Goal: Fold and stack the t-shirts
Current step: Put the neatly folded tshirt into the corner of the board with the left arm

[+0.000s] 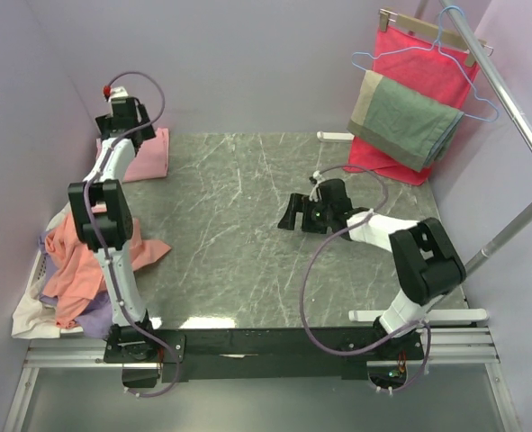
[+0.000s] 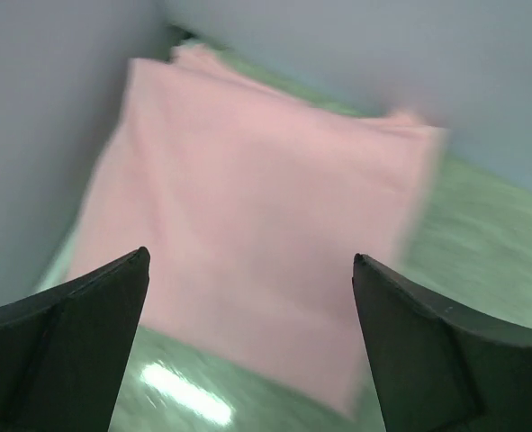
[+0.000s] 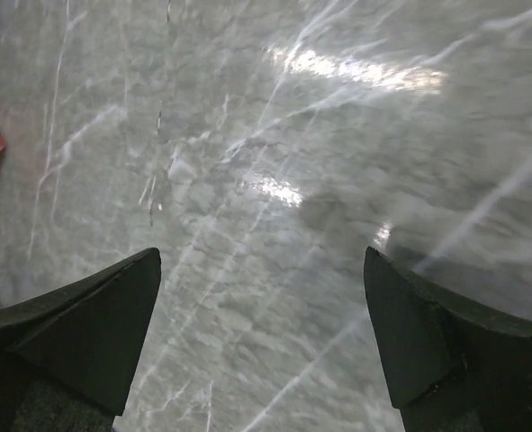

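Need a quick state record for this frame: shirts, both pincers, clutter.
folded: pink t-shirt, flat at far left corner of table
unfolded: pile of salmon-orange, white and lilac shirts, near left edge
left pincer: open, empty, above pink t-shirt
right pincer: open, empty, over bare table
clutter: red cloth and grey-green cloth hanging far right

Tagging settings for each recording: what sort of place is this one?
Probably a lab test booth, not a home: plain lilac walls close around a marble-look table, with a metal clothes rail at its right side.
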Action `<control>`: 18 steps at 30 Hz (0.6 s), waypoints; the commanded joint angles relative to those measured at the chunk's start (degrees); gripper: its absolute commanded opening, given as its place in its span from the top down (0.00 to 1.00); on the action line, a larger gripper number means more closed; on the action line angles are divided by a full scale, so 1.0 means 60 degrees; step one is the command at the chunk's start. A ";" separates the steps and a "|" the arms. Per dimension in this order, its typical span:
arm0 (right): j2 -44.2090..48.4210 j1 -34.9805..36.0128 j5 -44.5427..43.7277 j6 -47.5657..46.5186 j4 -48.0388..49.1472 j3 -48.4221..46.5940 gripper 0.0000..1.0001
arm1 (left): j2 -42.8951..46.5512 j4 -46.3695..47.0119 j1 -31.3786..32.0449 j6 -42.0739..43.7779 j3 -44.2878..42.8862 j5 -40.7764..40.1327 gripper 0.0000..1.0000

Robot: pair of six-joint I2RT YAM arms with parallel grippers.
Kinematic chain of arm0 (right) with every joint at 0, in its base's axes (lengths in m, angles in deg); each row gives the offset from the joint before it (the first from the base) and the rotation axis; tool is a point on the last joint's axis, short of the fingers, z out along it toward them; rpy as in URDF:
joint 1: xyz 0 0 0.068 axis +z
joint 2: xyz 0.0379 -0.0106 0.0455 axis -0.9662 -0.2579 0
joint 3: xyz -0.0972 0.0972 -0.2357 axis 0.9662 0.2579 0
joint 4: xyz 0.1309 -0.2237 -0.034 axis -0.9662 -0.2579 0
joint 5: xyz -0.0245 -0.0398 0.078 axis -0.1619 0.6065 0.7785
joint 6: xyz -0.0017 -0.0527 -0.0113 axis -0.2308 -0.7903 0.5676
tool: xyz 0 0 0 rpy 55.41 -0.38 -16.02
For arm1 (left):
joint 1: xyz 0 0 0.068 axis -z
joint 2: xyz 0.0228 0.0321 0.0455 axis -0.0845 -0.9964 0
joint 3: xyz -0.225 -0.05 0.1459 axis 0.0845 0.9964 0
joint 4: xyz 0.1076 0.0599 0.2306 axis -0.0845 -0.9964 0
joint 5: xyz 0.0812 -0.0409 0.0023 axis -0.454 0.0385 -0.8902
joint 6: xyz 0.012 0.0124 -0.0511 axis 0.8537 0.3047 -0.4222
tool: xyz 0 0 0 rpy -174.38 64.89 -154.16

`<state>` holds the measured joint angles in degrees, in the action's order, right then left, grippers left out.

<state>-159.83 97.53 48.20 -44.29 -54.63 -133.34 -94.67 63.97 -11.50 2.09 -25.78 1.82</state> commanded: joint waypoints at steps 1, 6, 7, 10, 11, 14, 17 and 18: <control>0.1481 -0.0026 -0.1756 -0.0574 -0.0373 0.0178 0.00 | 0.2734 0.0763 0.0829 -0.1143 0.1806 0.1016 0.01; 0.2581 -0.0011 -0.3086 -0.0677 -0.0623 0.0719 0.00 | 0.5532 0.1949 0.2425 -0.1682 0.5220 0.0826 0.00; 0.3003 -0.0011 -0.3308 -0.0706 -0.0637 0.0851 0.00 | 0.5869 0.2024 0.2616 -0.1801 0.5949 0.1203 0.00; 0.4013 -0.0011 -0.4215 -0.0707 -0.0667 0.1349 0.00 | 0.7623 0.2507 0.3743 -0.2066 0.7647 0.0756 0.00; 0.4308 -0.0011 -0.4422 -0.0707 -0.0623 0.1496 0.00 | 0.7964 0.2508 0.4297 -0.2226 0.8062 0.0332 0.01; 0.5378 -0.0011 -0.5067 -0.0721 -0.0565 0.2256 0.00 | 0.9250 0.3223 0.4959 -0.2636 0.9556 0.0386 0.01; 0.6140 -0.0011 -0.5404 -0.0765 -0.0520 0.2667 0.00 | 1.0280 0.3533 0.5327 -0.2798 1.0759 -0.0006 0.01; 0.6258 -0.0011 -0.5492 -0.0751 -0.0520 0.2741 0.00 | 1.0499 0.3490 0.5371 -0.2828 1.0950 -0.0168 0.01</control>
<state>-126.55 97.53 21.58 -47.81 -58.78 -118.90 -38.41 79.90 19.60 -11.54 34.92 5.34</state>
